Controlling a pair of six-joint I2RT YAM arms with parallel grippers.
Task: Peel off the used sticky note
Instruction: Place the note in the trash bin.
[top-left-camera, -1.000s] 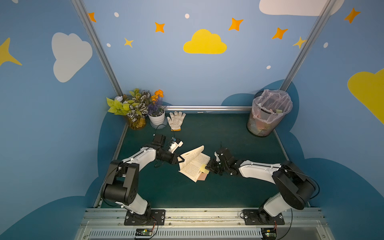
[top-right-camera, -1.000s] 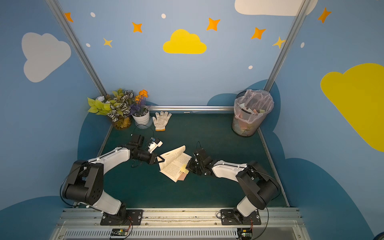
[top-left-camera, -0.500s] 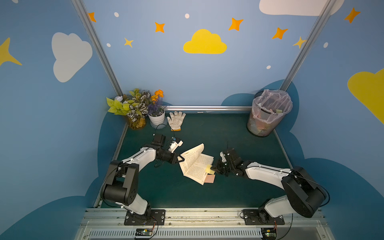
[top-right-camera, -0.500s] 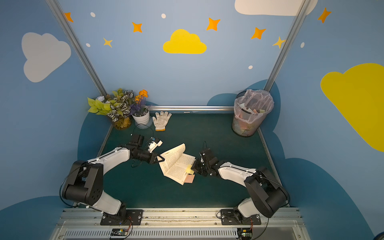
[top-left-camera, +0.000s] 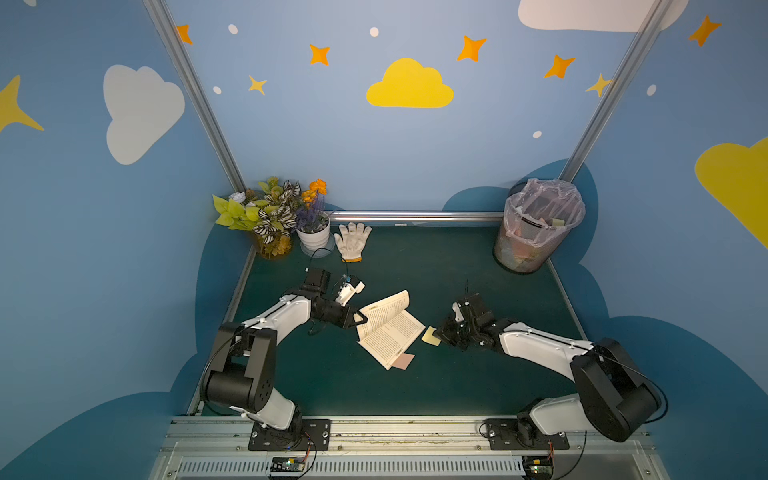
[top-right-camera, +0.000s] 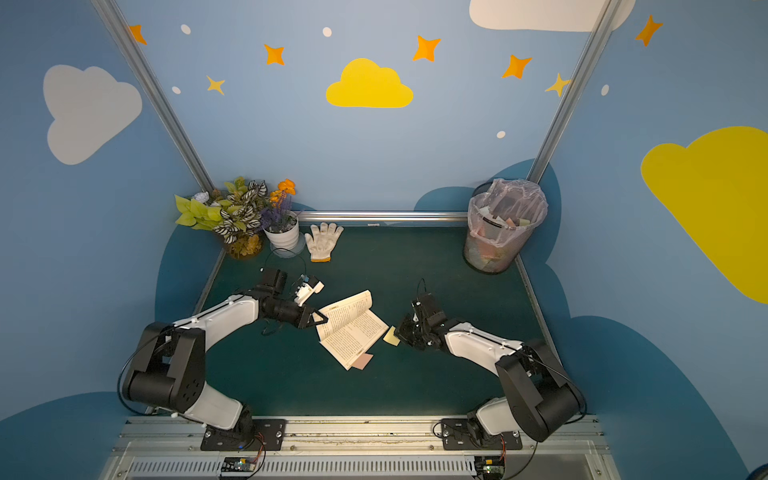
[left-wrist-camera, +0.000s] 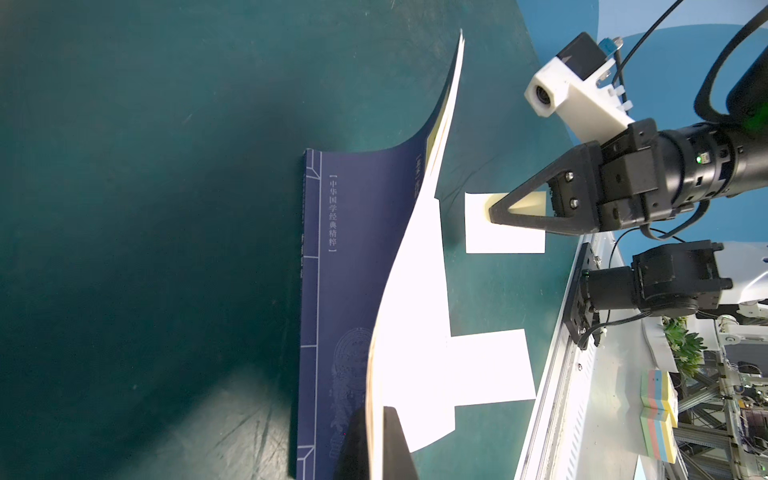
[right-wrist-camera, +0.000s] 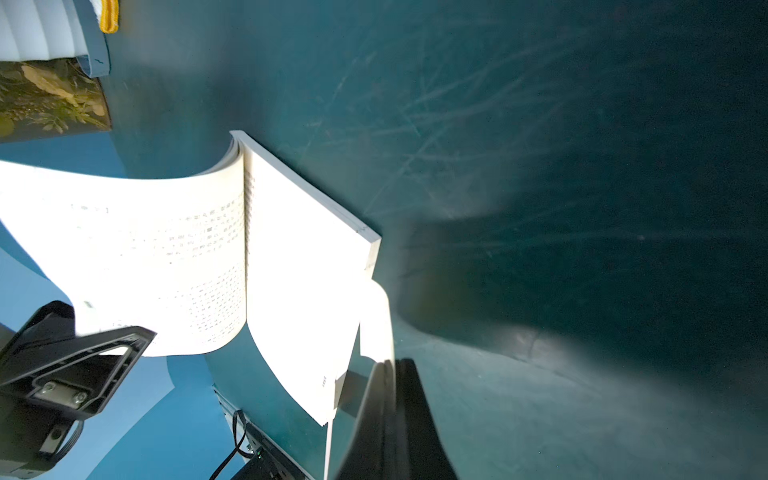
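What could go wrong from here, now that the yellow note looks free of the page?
1. The right end effector pinches the yellow sticky note near one edge; it might slip loose if carried to the bin.
2. The left end effector holds pages of the book bowed upward; once released they could flop and disturb the pink note.

The desk (top-left-camera: 457, 270) has a dark green matt top, finely scratched ahead of the right jaws. Between the left jaws, the book (top-left-camera: 390, 332) has thin, limp paper pages and a smooth navy cover (left-wrist-camera: 349, 257) with a slight sheen. The sticky note (top-left-camera: 431, 336) in the right jaws is pale yellow matt paper. Both jaws look like matt black plastic. Well beyond them, the glove (top-left-camera: 352, 241) is white knitted cloth.
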